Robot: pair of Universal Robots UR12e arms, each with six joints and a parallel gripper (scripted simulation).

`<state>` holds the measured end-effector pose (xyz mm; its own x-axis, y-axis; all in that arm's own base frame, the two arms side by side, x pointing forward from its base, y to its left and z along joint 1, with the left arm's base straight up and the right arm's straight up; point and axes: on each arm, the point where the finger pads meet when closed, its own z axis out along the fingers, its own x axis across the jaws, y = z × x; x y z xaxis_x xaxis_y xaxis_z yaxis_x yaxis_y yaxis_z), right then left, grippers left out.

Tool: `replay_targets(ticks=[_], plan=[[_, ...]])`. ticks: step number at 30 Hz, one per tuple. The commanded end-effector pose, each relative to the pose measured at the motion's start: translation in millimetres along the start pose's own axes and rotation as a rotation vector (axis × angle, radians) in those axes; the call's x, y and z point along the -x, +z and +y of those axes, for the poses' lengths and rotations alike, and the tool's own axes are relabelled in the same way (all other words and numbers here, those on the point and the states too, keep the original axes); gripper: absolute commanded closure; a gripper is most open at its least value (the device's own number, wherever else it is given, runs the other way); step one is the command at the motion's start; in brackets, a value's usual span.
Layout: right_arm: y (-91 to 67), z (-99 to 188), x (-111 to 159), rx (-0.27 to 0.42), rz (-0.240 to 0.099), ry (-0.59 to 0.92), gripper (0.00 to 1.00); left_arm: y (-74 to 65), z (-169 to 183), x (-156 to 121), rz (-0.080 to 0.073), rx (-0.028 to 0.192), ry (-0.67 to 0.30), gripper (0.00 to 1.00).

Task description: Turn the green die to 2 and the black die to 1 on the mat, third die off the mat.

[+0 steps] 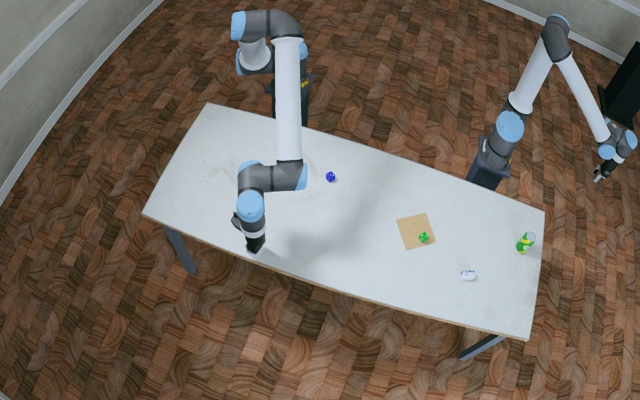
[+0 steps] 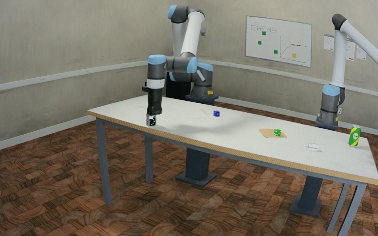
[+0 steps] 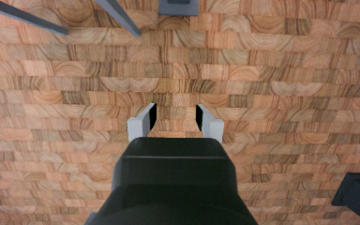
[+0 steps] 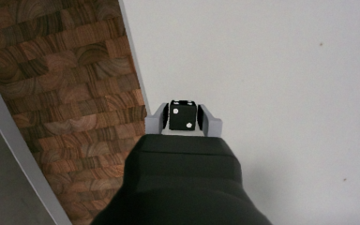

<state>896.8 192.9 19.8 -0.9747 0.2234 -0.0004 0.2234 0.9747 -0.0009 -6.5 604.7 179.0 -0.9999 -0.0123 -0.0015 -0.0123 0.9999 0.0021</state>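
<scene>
The black die (image 2: 152, 121) (image 4: 183, 117) stands flat on the table near its front edge, at the left in the exterior view, with two pips on top. My right gripper (image 1: 254, 252) points down around it, one finger on each side; thin gaps show between fingers and die, so it is still open. The green die (image 1: 423, 237) (image 2: 276, 132) sits flat on the tan mat (image 1: 406, 228) (image 2: 265, 132), near one edge; its top count is too small to read surely. The blue die (image 1: 330, 177) (image 2: 216, 113) lies off the mat. My left gripper (image 1: 598, 174) (image 3: 176, 112) is open and empty, beyond the table over the floor.
A small white item (image 1: 467, 275) (image 2: 313, 146) lies on the table (image 1: 358, 263) (image 2: 236, 144) to the right of the mat. A green and yellow can (image 1: 525, 242) (image 2: 354, 136) stands near the right end. The table's front edge runs close beside my right gripper.
</scene>
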Motion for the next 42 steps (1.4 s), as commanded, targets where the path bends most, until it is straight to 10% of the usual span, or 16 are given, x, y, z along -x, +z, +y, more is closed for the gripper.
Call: replay_targets(ticks=[1, 34, 42], plan=[[0.3, -1, 0, 0.001, 0.000, 0.000, 0.43, 1.9, -1, -2, 0.001, -0.002, -0.002, 0.00], [-0.2, -1, 0, 0.001, 0.000, 0.000, 0.43, 1.9, -1, -2, 0.001, -0.002, -0.002, 0.00], [-26.8, -1, 0, 0.001, 0.000, 0.000, 0.43, 1.9, -1, -2, 0.001, -0.002, -0.002, 0.00]])
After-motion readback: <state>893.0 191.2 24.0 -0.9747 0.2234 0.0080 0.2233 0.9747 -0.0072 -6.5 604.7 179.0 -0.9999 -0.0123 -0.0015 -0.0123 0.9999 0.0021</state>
